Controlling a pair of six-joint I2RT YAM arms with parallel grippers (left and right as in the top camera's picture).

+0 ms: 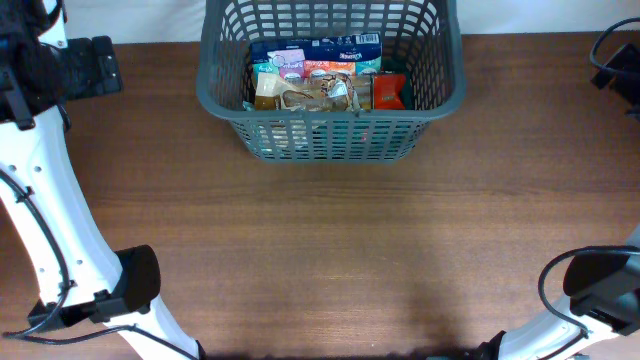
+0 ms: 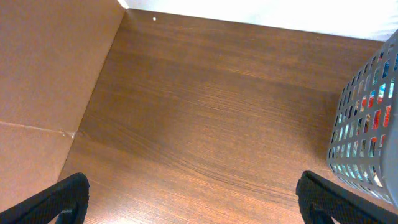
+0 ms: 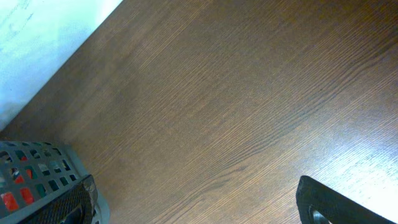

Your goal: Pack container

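The container [image 1: 455, 95] is a dark grey lattice basket at the table's far middle. Several snack packets [image 1: 320, 75] lie inside it, among them a blue one at the back and a red one [image 1: 390, 92] at the right. My left gripper [image 2: 193, 186] is open and empty, above bare wood left of the basket; it also shows in the overhead view [image 1: 100, 65]. The basket wall [image 2: 367, 137] shows at that wrist view's right edge. My right gripper [image 3: 196, 190] is open and empty, right of the basket [image 3: 37, 174].
The brown wooden table [image 1: 330, 250] spreads in front of the basket. A brown cardboard wall [image 2: 43, 74] stands to the left. A white wall [image 3: 37, 31] runs behind the table. The arm bases [image 1: 130, 285] [image 1: 600, 285] stand at the front corners.
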